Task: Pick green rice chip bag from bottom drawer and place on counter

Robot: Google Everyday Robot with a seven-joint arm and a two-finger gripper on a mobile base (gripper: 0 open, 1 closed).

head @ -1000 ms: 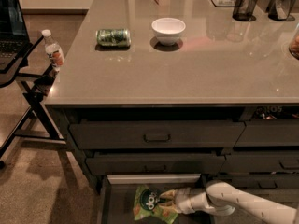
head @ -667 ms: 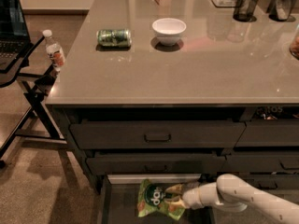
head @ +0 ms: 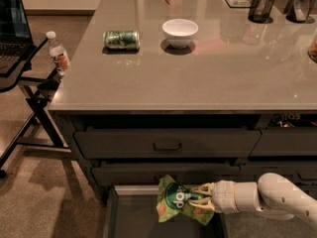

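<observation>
My gripper (head: 193, 197) sits low in the view, just over the open bottom drawer (head: 132, 218). Its two pale fingers (head: 200, 187) are clamped onto the right side of the green rice chip bag (head: 174, 202). The bag hangs tilted in that grasp, with its dark round logo facing me and an orange patch at its lower left corner. Its top edge reaches up to the drawer's pale rim. I cannot tell whether the bottom of the bag touches the drawer floor.

The white arm (head: 270, 196) runs off from the gripper to the lower right corner. Above the open drawer are two shut drawers, the upper one with a dark handle (head: 167, 146).

Over them lies the counter (head: 208, 73), glossy and grey-beige. On it I see a green can (head: 121, 39) lying on its side and a white bowl (head: 180, 32) just to its right. A black mesh cup (head: 261, 6) stands near the far edge. To the left of the counter, a water bottle (head: 58, 52) stands on a dark side stand beside a laptop (head: 12, 19).
</observation>
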